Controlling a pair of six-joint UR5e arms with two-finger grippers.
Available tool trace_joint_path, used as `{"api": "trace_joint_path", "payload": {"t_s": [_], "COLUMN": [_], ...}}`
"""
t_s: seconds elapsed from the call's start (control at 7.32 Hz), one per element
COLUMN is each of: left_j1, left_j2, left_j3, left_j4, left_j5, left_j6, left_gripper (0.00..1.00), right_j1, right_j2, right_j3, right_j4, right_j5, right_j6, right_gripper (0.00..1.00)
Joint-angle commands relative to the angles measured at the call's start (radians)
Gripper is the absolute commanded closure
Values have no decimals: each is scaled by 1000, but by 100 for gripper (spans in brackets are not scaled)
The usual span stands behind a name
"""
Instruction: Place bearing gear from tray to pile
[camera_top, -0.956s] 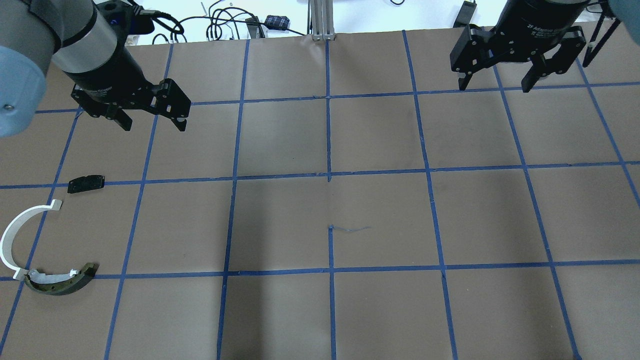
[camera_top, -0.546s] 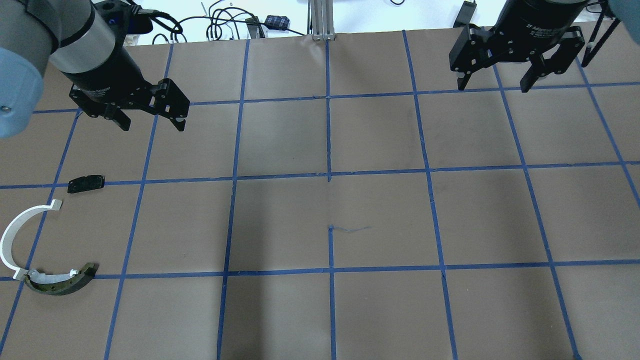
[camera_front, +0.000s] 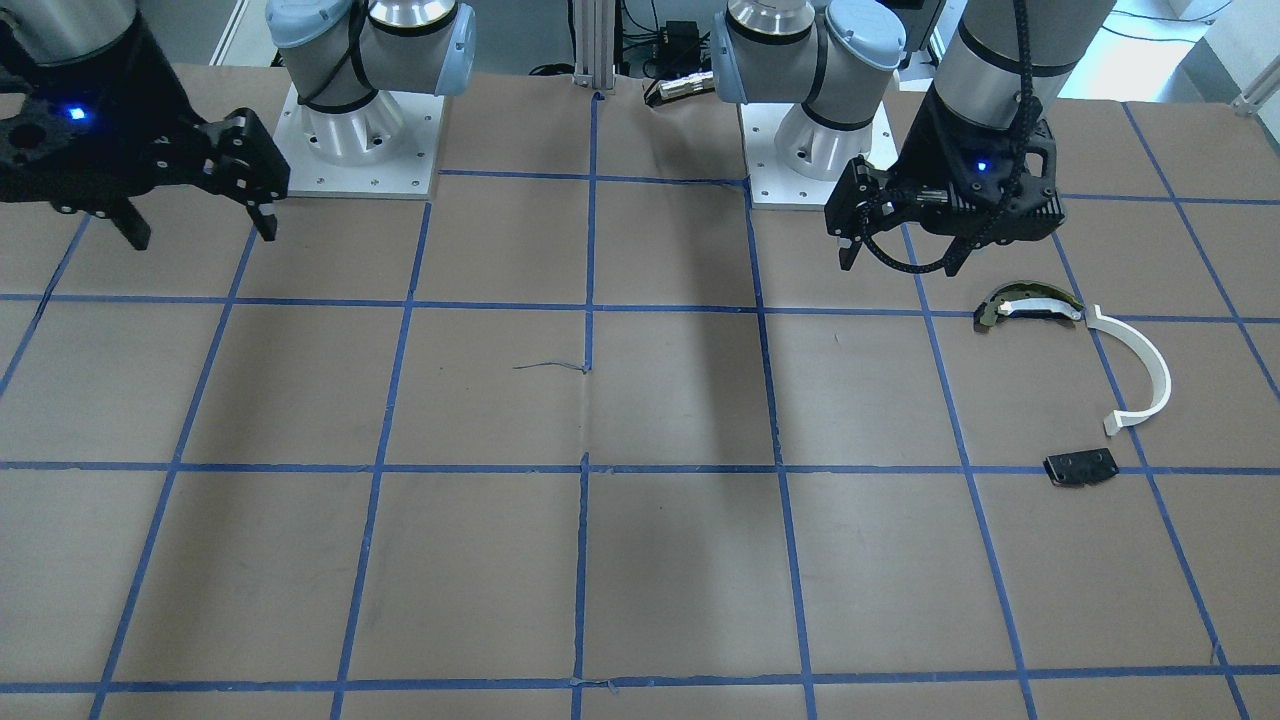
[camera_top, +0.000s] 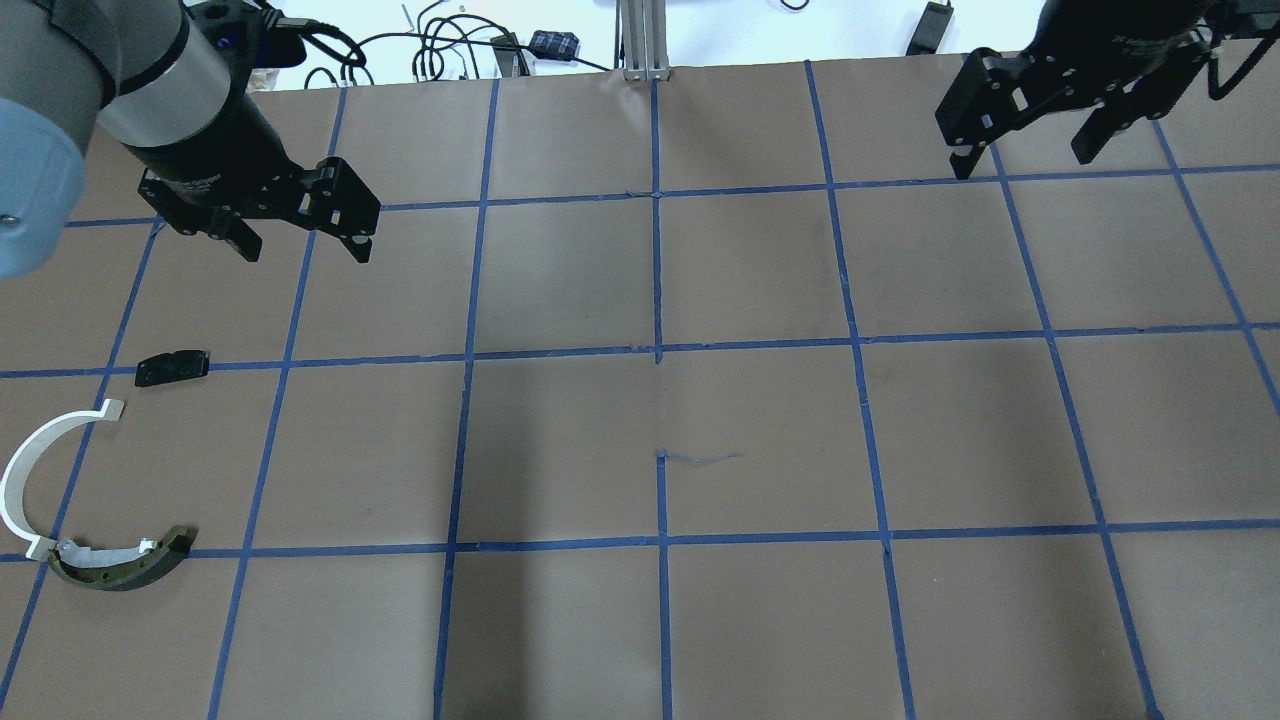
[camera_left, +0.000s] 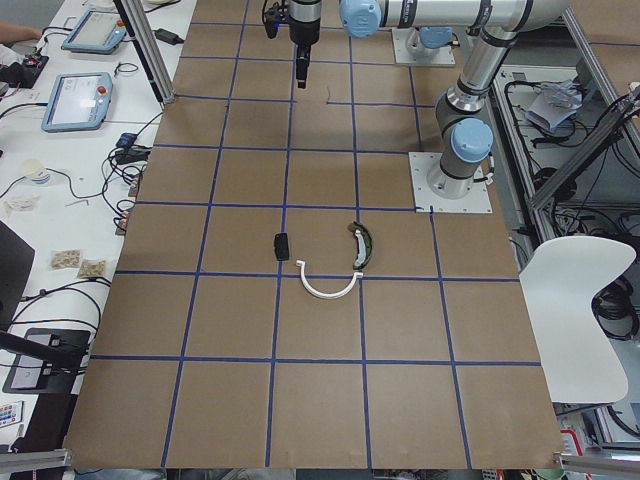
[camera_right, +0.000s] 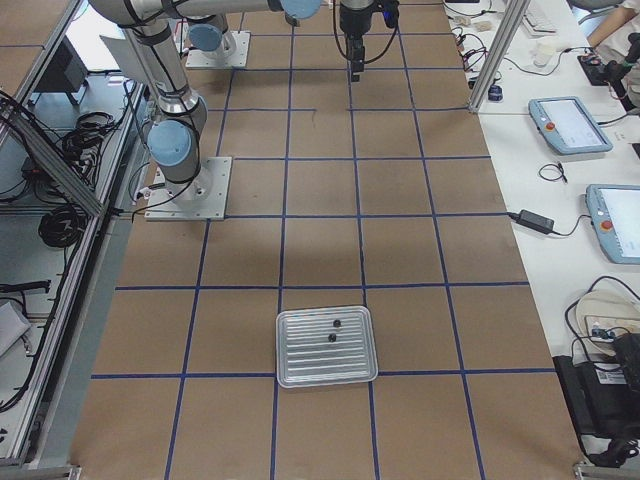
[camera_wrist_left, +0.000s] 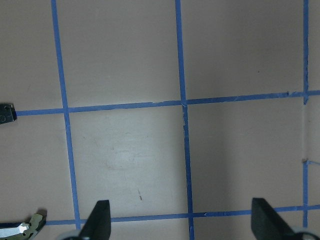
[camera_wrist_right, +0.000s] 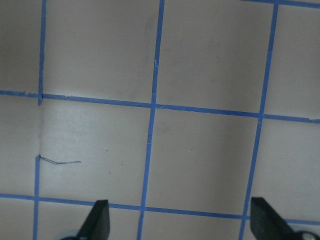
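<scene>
Brown gridded table (camera_top: 760, 430): left pincer (camera_top: 305, 250), right pincer (camera_top: 1022, 163) hover apart, jaws wide.

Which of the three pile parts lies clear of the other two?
The black plate: it lies alone on a tape line, farthest from the robot's base. The white arc and the dark curved piece meet, or nearly meet, at one end.

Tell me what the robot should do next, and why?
Probably swing the right gripper toward the tray at its end of the table. It hangs open and empty, and two small dark parts, too small to identify, lie on the tray.
</scene>
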Motion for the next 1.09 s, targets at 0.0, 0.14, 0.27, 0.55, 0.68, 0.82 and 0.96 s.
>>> {"api": "trace_joint_path", "payload": {"t_s": [0.0,0.14,0.27,0.55,0.68,0.82,0.96], "left_j1": [-2,-2,-2,-2,-2,-2,-2], "left_j2": [4,4,3,4,3,4,3], "left_j3": [0,0,0,0,0,0,0], "left_j4": [0,0,0,-2,0,-2,-2], "left_j5": [0,0,3,9,2,5,6], "left_j6": [-5,-5,-4,1,-1,-1,-1], "left_gripper": [0,0,0,0,0,0,0], "right_j1": [-246,-372,-480,-635,-695,-753,-802], "right_j2": [21,62,123,248,324,404,470], "right_j3": [1,-1,-7,-16,-12,-13,-10], "right_j4": [14,9,-47,-196,-294,-384,-455], "right_j5": [-18,-13,-15,-16,-16,-15,-7], "right_j6": [-560,-760,-1001,-1381,-1560,-1687,-1792], "right_gripper": [1,2,3,5,7,8,11]}}
